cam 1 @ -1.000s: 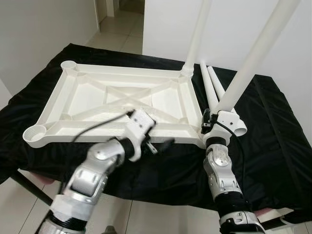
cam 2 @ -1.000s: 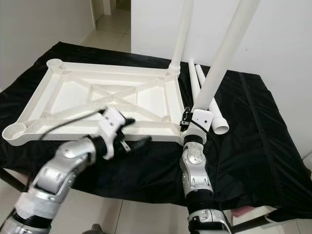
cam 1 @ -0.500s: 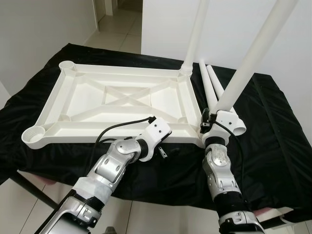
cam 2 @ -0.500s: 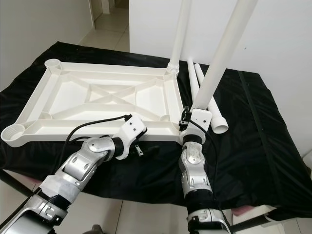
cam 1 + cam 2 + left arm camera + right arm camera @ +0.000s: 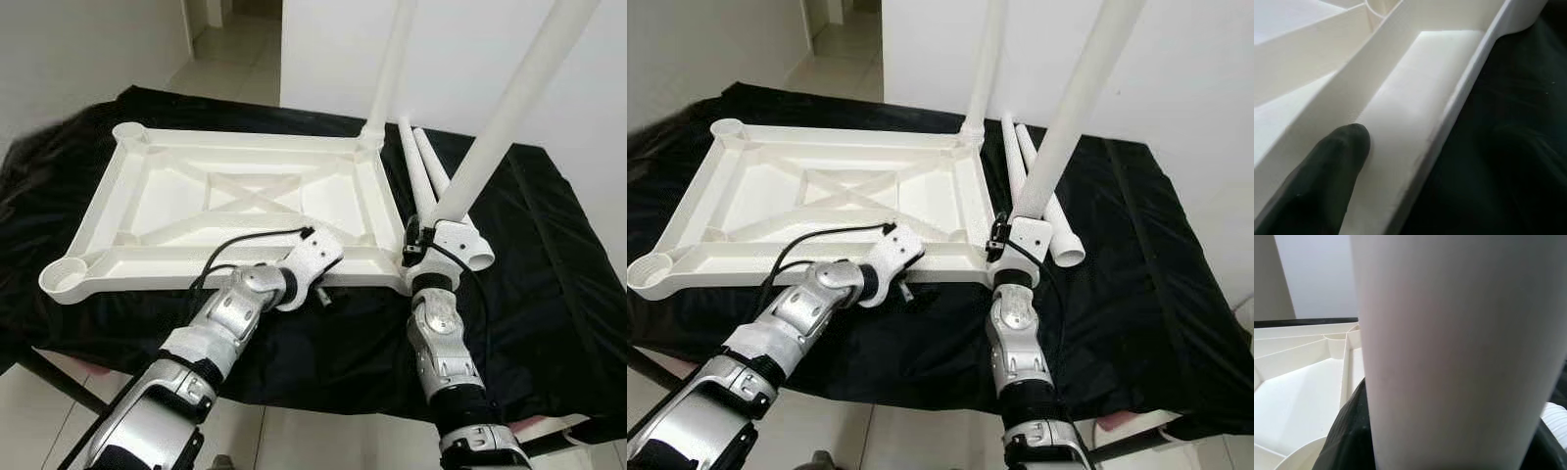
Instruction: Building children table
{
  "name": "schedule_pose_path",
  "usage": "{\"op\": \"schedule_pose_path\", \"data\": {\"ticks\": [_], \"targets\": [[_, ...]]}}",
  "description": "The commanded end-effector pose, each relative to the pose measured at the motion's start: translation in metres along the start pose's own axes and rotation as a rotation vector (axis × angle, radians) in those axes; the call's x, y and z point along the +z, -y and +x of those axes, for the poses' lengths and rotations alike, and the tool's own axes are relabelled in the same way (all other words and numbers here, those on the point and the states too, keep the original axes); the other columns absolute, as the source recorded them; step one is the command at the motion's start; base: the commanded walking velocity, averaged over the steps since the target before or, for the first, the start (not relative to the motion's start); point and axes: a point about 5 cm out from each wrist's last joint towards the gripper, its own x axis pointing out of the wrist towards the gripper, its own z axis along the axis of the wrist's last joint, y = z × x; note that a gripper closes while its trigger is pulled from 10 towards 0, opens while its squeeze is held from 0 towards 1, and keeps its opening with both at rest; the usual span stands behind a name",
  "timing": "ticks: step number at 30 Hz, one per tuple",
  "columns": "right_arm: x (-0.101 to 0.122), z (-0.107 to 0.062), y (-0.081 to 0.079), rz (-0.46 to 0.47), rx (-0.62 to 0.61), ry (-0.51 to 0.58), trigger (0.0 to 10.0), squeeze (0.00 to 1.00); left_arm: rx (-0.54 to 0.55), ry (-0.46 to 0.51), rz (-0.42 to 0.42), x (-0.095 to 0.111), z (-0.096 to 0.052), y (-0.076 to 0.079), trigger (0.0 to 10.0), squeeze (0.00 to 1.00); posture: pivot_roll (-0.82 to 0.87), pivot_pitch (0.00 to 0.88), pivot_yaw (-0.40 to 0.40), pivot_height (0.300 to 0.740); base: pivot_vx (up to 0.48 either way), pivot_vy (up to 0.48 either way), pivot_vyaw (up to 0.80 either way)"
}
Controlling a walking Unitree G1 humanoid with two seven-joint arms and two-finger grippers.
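A: Start at the right gripper point(image 5: 423, 247). What has it got?

B: Its black fingers point(image 5: 1347, 431) are closed round a white table leg point(image 5: 509, 108), low on the tube. The leg stands nearly upright, leaning a little to the right, its foot at the near right corner of the upturned white tabletop point(image 5: 147, 196).

A: And the left gripper point(image 5: 323, 290)?

B: It sits at the tabletop's near long edge, close to that same corner. In the left wrist view one black finger point(image 5: 1327, 166) lies in the channel just inside the rim, touching the white plastic. I cannot tell whether the fingers are apart or together.

A: Where does the tabletop lie?

B: Underside up, flat on a black cloth point(image 5: 549, 274) that covers the work surface. Ribs form a cross in its middle. There is a round socket point(image 5: 61, 278) at the near left corner and another at the far left.

A: Other legs?

B: One white leg point(image 5: 390, 69) stands in the far right corner socket, going up out of view. Two more legs point(image 5: 423, 176) lie side by side on the cloth, just beside the tabletop's right edge, behind the held one.

A: The room?

B: White walls, and pale floor tiles point(image 5: 235, 69) through a doorway beyond the cloth.
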Motion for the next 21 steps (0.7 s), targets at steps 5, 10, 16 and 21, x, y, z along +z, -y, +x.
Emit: {"op": "schedule_pose_path", "data": {"ticks": [5, 10, 16, 21], "targets": [[-0.043, -0.021, 0.018, -0.042, -0.063, -0.212, 10.0, 0.0, 0.047, -0.107, 0.007, -0.027, 0.001, 0.002, 0.0, 0.0, 0.11, 0.071, -0.012, 0.74, 0.0, 0.0, 0.0], [-0.044, -0.023, 0.019, -0.045, -0.064, -0.217, 10.0, 0.0, 0.054, -0.091, -0.006, -0.027, -0.002, -0.004, 0.0, 0.0, 0.11, 0.064, -0.01, 0.74, 0.0, 0.0, 0.0], [-0.044, -0.023, 0.019, -0.045, -0.064, -0.219, 10.0, 0.0, 0.046, -0.076, 0.002, -0.027, -0.01, -0.007, 0.0, 0.0, 0.11, 0.058, -0.008, 0.74, 0.0, 0.0, 0.0], [-0.044, -0.022, 0.02, -0.049, -0.061, -0.216, 10.0, 0.0, 0.041, -0.074, 0.01, -0.031, -0.021, -0.006, 0.0, 0.0, 0.11, 0.053, -0.005, 0.74, 0.0, 0.0, 0.0]]}}
